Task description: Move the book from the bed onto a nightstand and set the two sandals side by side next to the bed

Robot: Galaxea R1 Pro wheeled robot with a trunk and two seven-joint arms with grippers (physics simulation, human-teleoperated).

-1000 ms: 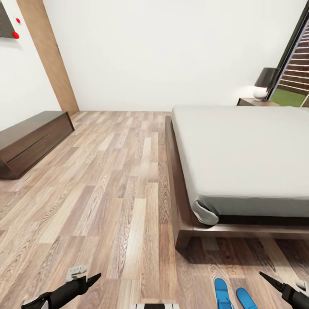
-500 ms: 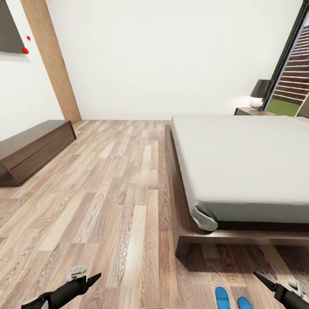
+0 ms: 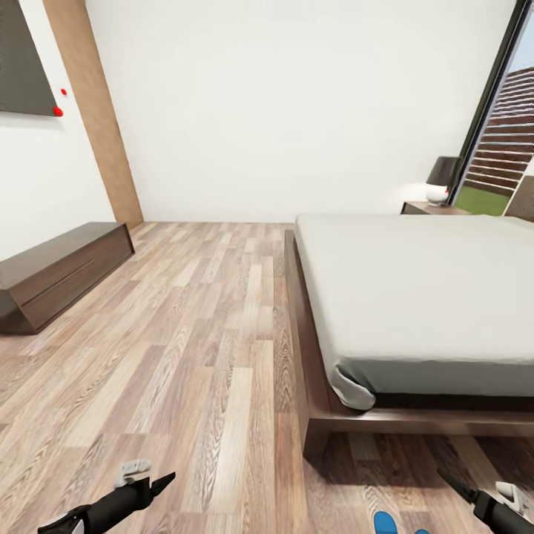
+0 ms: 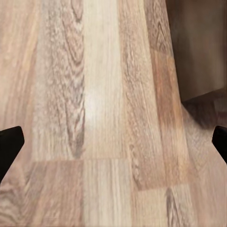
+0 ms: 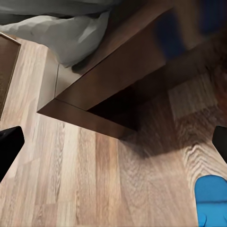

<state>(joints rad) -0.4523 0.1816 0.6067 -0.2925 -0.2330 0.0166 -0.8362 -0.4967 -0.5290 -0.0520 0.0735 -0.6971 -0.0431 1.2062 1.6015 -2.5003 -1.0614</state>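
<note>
Head view shows the left tool (image 3: 159, 483) low at the robot's left, its dark fingers drawn to a point over bare floor (image 3: 185, 356), while the left wrist view has a fingertip at each edge of the frame with only planks between them, so it stands wide and holds nothing. The right tool (image 3: 454, 480) sits low at the robot's right in the same carried pose; in the right wrist view its two fingertips (image 5: 9, 146) are likewise far apart and empty. Both arms seem tucked low and forward for travel, not reaching, which suggests the robot is positioning itself rather than grasping. Just beyond the right tool a sandal (image 5: 212, 201) lies flat on the planks near the foot corner of the bed (image 3: 415, 297), a sliver of blue also showing at the lower rim of the head view; a second sandal cannot be made out with certainty. The book is not visible on the pale mattress. Far off, beside the head of the bed, a nightstand (image 3: 434, 209) carries a lamp (image 3: 442, 178), the likely place for the book.
</note>
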